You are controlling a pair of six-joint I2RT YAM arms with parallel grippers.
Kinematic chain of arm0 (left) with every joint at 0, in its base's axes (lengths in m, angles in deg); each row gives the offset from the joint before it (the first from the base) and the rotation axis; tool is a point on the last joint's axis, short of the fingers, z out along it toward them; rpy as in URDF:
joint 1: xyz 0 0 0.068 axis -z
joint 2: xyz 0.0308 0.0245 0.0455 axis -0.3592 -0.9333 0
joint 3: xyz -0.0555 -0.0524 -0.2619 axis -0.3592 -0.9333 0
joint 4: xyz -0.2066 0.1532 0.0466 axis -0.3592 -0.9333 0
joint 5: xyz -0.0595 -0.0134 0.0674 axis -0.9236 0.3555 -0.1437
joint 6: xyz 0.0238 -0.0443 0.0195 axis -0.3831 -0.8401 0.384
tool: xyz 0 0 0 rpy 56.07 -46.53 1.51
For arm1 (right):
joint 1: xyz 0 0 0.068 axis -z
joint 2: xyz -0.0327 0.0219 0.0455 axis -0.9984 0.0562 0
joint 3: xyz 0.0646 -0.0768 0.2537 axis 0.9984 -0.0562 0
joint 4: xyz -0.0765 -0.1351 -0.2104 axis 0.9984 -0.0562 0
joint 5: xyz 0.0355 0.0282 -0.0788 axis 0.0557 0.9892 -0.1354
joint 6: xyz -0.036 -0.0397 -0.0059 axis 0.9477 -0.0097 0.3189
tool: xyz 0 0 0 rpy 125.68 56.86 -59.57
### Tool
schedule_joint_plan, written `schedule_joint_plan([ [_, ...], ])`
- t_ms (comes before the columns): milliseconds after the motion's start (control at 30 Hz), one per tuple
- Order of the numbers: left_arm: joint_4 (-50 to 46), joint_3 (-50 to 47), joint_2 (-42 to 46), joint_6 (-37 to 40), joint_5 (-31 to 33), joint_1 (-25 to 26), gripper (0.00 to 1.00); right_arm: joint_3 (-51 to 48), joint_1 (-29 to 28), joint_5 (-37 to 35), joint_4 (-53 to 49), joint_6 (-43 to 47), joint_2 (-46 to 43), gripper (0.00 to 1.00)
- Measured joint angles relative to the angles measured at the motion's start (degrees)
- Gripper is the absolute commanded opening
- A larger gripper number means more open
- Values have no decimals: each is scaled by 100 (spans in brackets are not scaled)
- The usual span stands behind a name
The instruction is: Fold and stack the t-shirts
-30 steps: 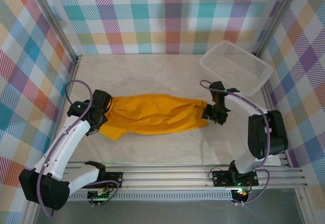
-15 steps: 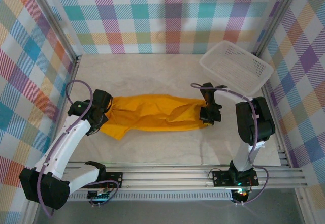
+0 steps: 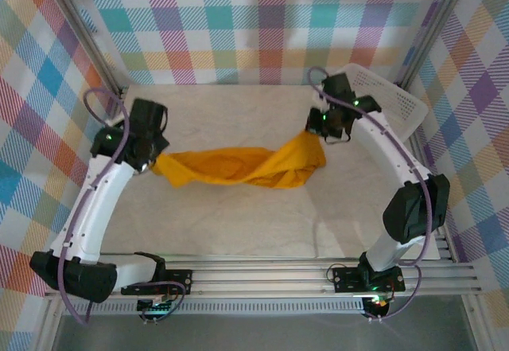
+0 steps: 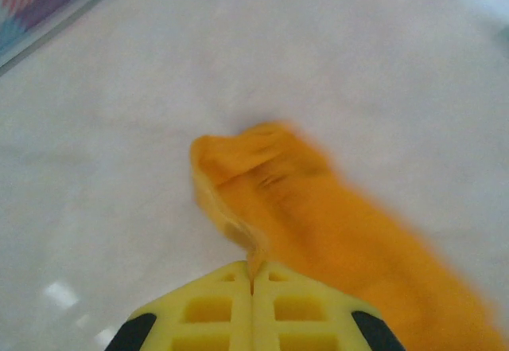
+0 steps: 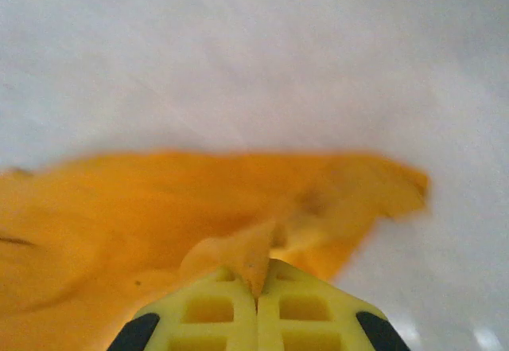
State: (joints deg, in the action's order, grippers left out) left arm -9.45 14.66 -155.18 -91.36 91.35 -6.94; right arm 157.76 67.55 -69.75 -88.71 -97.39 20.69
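The shirt hangs as a twisted orange band across the middle of the table, held at both ends. The left claw has its yellow fingers pressed together on the shirt's left end, with cloth pinched in the seam between them. The right claw is closed the same way on the right end.

Half a second ago the shirt lay flatter and closer to the near edge. Both claws have since carried it toward the far edge, and the left end now sits higher, so the cloth sags in between.

The left claw is close to the left edge. The right claw is just beside the basket in the far right corner. Bare table lies between the shirt and the near edge, with a narrower strip toward the far edge.
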Motion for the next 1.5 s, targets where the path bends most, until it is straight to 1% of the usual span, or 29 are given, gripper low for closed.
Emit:
schedule_joint_plan([
  [100, 151, 1156, -330, 9, 50, -94, 0, 1176, 2, 111, 37, -7, 26, 0],
  [200, 254, 2039, -420, 2, 157, -118, 0, 1770, 2, 149, 190, -48, -70, 0],
  [267, 330, 2441, -354, 9, 273, -118, 0, 1727, 2, 138, 385, -70, -295, 0],
  [400, 688, 2677, 170, 162, 566, -118, 0, 1108, 13, 17, 855, -114, -1202, 0],
  [533, 925, 3237, 505, 448, 870, -120, 0, 929, 13, -50, 1211, -133, -1969, 0],
  [600, 1088, 3593, 522, 597, 986, -120, 0, 962, 13, -11, 1412, -157, -2177, 0],
  [700, 1270, 4037, 415, 748, 1069, -120, 0, 1110, 13, 133, 1602, -245, -2103, 0],
  [800, 1443, 4367, 0, 892, 1021, -219, 0, 1449, 13, 365, 1751, -352, -1613, 0],
  [867, 1539, 4498, -439, 911, 811, -485, 0, 1722, 20, 555, 1882, -407, -1121, 0],
  [933, 1628, 4535, -973, 828, 424, -872, 0, 2072, 46, 791, 1969, -505, -466, 0],
  [1033, 1639, 4631, -1917, 531, -328, -1471, 0, 2898, 92, 1163, 1950, -614, 734, 0],
  [1133, 1578, 4922, -3067, 166, -1187, -1956, 0, 4242, 138, 1534, 1753, -737, 2094, 0],
  [1200, 1530, 5307, -3783, -48, -1725, -2197, 0, 5401, 188, 1742, 1561, -887, 3018, 0],
  [1267, 1427, 5788, -4312, -232, -2109, -2367, 0, 6310, 254, 1884, 1405, -1088, 3679, 0],
  [1300, 1394, 6059, -4518, -330, -2295, -2441, 0, 6614, 299, 1928, 1362, -1187, 3895, 0],
  [1367, 1410, 6376, -4625, -505, -2564, -2542, 0, 6734, 409, 1971, 1344, -1394, 3989, 0],
  [1433, 1497, 6610, -4535, -686, -2802, -2627, 0, 6623, 535, 2011, 1462, -1561, 3895, 0],
  [1500, 1703, 6725, -4277, -820, -2977, -2695, 0, 6234, 699, 2020, 1661, -1720, 3600, 0],
])
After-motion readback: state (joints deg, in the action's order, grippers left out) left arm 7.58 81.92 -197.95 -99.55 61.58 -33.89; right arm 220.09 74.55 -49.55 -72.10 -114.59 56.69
